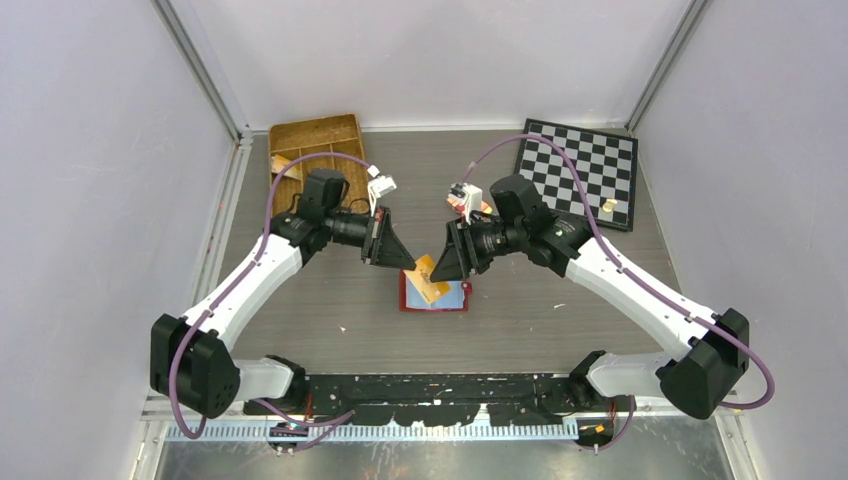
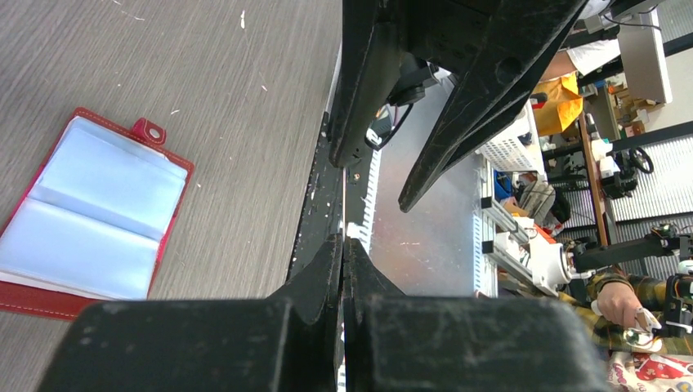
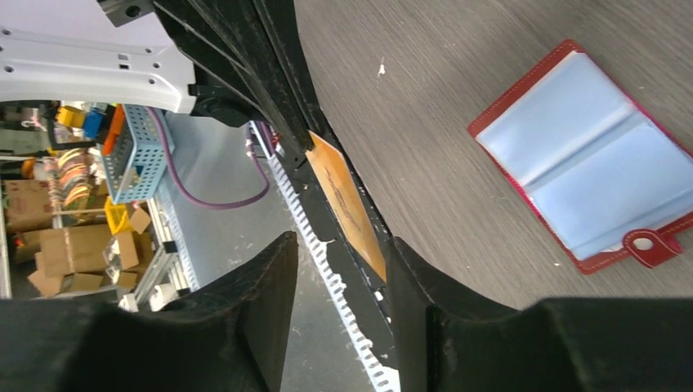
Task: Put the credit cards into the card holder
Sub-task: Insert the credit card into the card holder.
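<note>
Pinching thin orange-yellow credit card (image 3: pixel 347 204) in tightly closed left gripper (image 2: pixel 345 245) over unfolded dark-red leather-like card holder (image 3: pixel 580 171); straddling it loosely with half-parted jaws of right gripper (image 3: pixel 343 241).

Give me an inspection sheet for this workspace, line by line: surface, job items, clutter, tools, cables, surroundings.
Surface: grey wood-grain table, a few white flecks.
Job's things: card holder lies open and flat, sleeves up, no card seen in them; one credit card held off the table near it.
Clutter: wooden tray far left, chessboard far right, each with a small tan bit.
Tools: left tool shut on the credit card; right tool open, fingers either side of the card's free end.
Cables: purple cable looped along each arm, clear of the card holder.
Surroundings: white enclosure walls; a person's hand beyond the near edge.
</note>
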Action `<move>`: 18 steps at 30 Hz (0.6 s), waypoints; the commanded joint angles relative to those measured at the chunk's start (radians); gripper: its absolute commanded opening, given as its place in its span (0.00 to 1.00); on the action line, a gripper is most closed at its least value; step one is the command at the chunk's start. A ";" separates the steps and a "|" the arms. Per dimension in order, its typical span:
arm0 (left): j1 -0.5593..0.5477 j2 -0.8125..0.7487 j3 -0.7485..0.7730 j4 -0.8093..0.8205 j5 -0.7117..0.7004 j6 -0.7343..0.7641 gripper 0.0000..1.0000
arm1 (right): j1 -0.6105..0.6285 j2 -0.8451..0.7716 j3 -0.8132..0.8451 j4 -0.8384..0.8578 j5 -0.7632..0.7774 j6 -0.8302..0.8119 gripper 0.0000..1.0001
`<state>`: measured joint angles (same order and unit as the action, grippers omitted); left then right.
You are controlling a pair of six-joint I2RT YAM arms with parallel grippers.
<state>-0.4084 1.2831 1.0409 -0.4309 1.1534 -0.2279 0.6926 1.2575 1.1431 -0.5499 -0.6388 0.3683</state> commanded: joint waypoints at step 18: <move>-0.019 -0.022 -0.025 0.135 0.054 -0.091 0.00 | 0.014 0.006 -0.062 0.105 -0.088 0.064 0.27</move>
<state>-0.4236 1.2831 1.0187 -0.3660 1.1751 -0.3035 0.6949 1.2762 1.0950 -0.4908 -0.7013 0.4187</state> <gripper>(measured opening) 0.009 0.238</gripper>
